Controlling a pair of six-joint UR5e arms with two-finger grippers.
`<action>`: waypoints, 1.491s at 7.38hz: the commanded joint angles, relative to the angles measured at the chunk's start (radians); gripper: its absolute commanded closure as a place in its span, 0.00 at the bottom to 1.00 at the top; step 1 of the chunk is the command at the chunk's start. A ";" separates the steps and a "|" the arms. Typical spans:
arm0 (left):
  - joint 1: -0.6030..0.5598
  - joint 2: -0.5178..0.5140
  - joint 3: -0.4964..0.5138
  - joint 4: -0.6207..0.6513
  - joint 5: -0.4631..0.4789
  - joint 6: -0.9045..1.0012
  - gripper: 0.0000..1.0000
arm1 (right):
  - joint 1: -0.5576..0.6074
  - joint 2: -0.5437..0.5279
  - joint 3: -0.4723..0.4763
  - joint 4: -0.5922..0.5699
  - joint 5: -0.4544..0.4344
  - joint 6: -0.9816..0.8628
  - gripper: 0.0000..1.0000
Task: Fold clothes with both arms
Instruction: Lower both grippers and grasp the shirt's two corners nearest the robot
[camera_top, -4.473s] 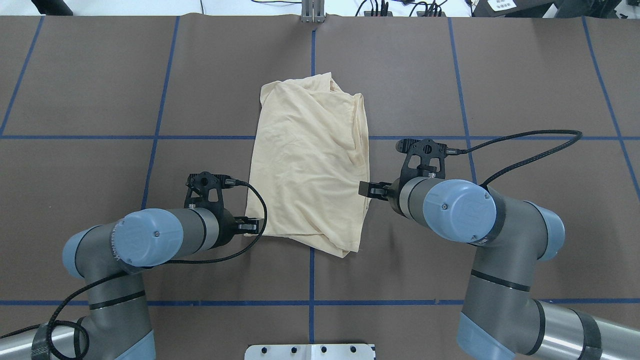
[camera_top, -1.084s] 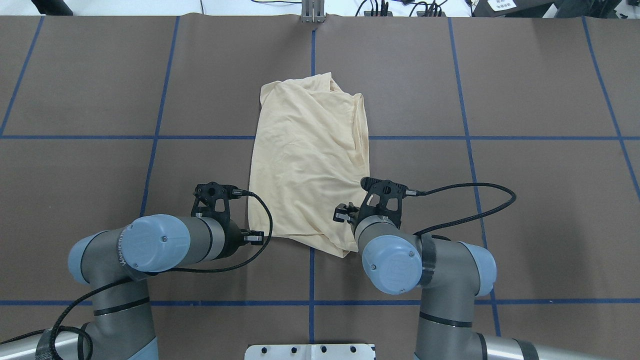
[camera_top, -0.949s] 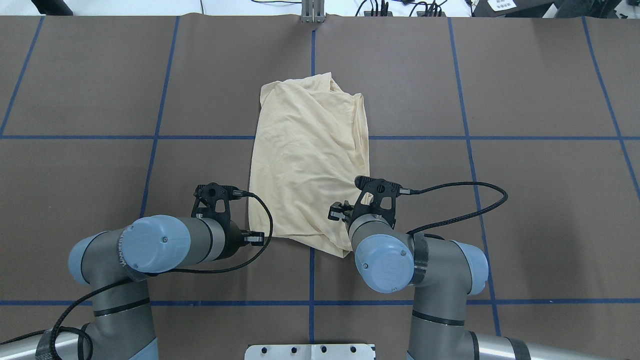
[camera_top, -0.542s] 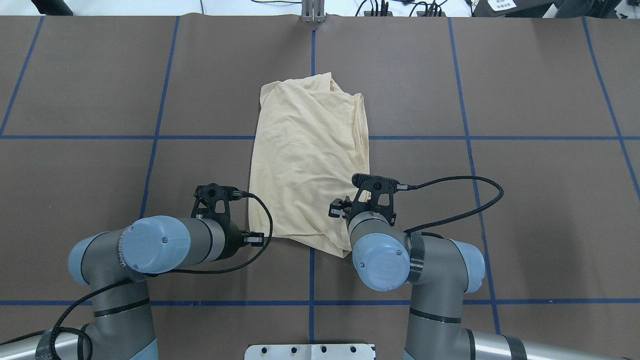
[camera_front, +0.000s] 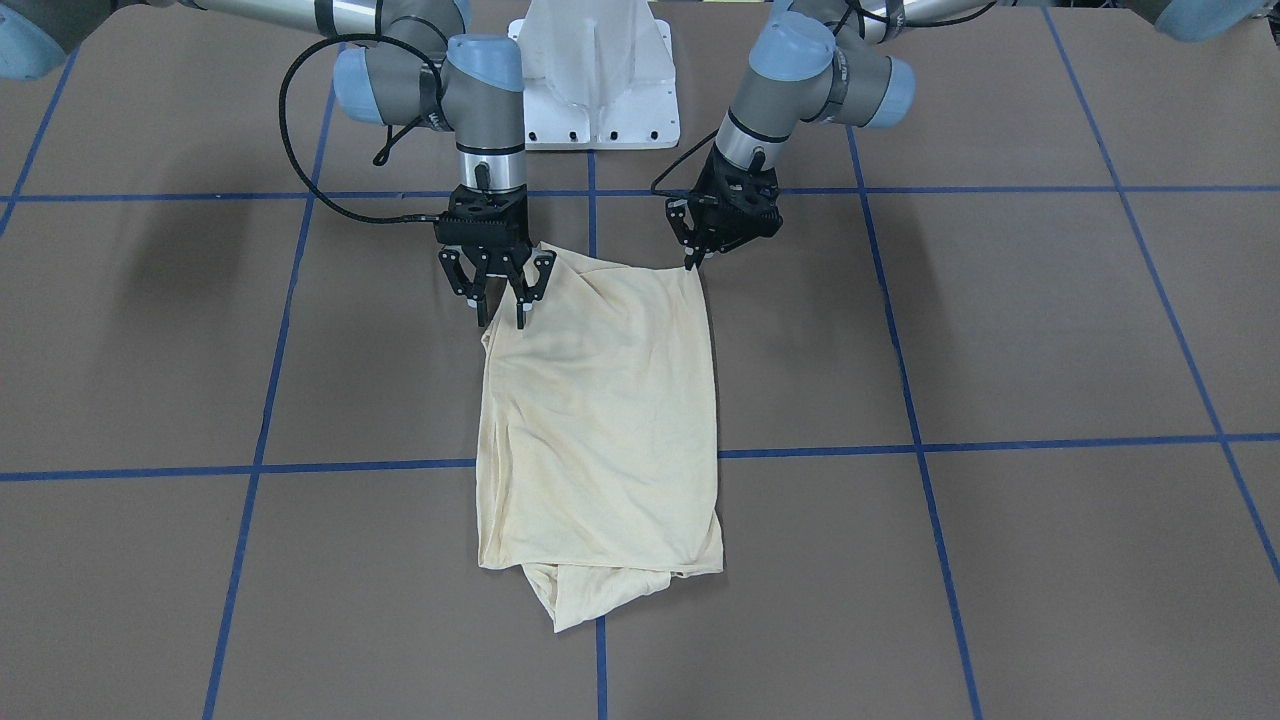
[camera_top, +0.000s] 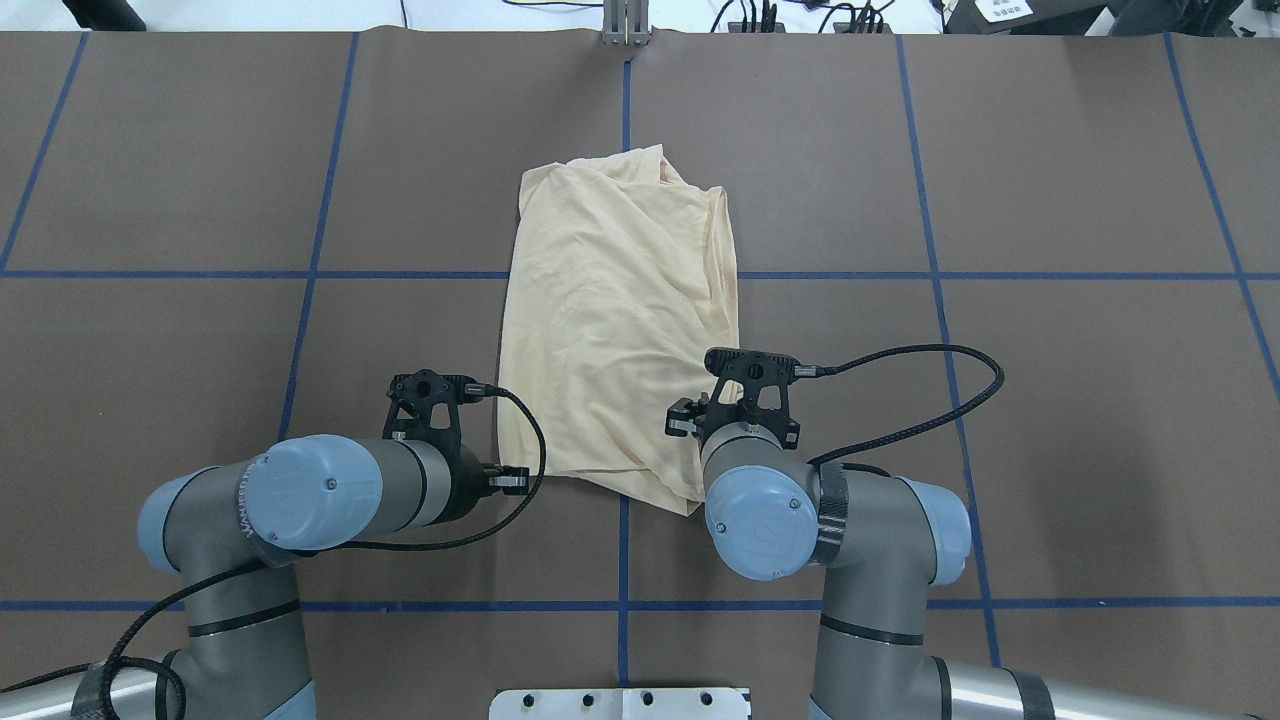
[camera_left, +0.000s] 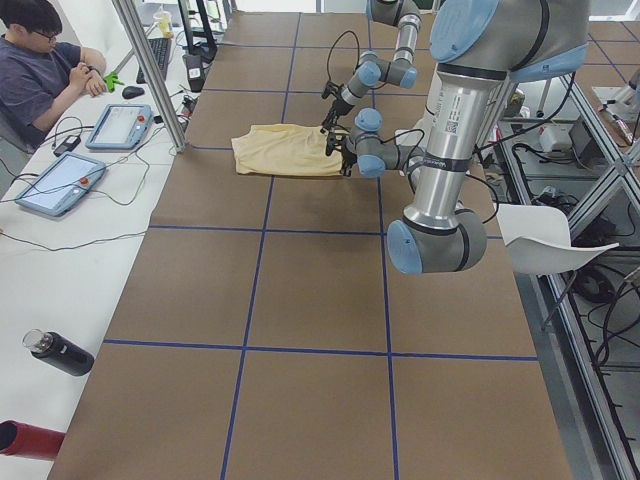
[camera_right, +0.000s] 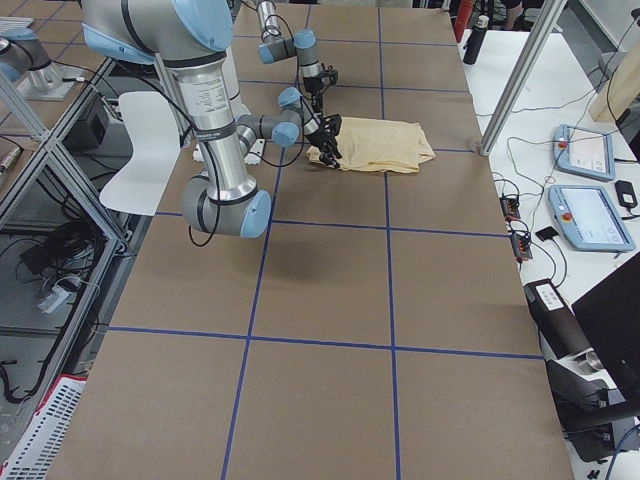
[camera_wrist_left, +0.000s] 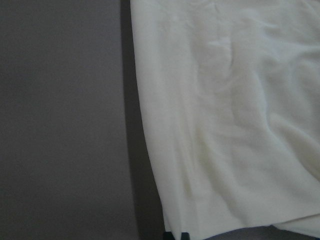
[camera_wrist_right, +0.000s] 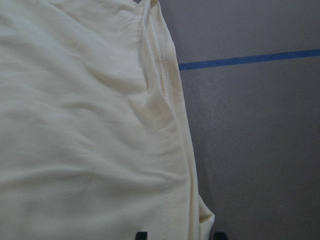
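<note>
The cream-yellow T-shirt (camera_front: 600, 420) lies folded into a long strip at the table's middle (camera_top: 620, 320), print hidden. My left gripper (camera_front: 690, 262) points down at the shirt's near left corner (camera_top: 513, 478). In the left wrist view its fingertips (camera_wrist_left: 176, 235) stand close together at the cloth edge (camera_wrist_left: 225, 125), shut on the corner. My right gripper (camera_front: 500, 318) hangs open over the near right corner (camera_top: 685, 422). Its fingertips stand wide apart in the right wrist view (camera_wrist_right: 179, 235), either side of the hem (camera_wrist_right: 170, 150).
The brown table cover carries blue tape lines (camera_top: 625, 560). The white pedestal base (camera_front: 595, 80) stands behind the grippers. In the left side view an operator (camera_left: 40, 70) sits at a side bench with tablets (camera_left: 125, 125) and a bottle (camera_left: 60, 352).
The right arm swung in from the shirt's right side to stand above its near right corner, then edged slightly sideways. The left gripper shifted a little toward the robot early on, then stayed still.
</note>
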 joint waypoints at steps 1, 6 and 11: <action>0.002 0.000 0.000 0.000 0.000 0.001 1.00 | -0.010 0.000 -0.001 -0.001 -0.018 0.000 0.58; 0.001 -0.002 0.000 0.000 -0.001 0.001 1.00 | -0.013 0.000 -0.009 -0.015 -0.031 -0.008 0.57; 0.001 -0.002 -0.002 0.000 -0.001 0.001 1.00 | -0.016 0.003 -0.009 -0.039 -0.038 -0.008 1.00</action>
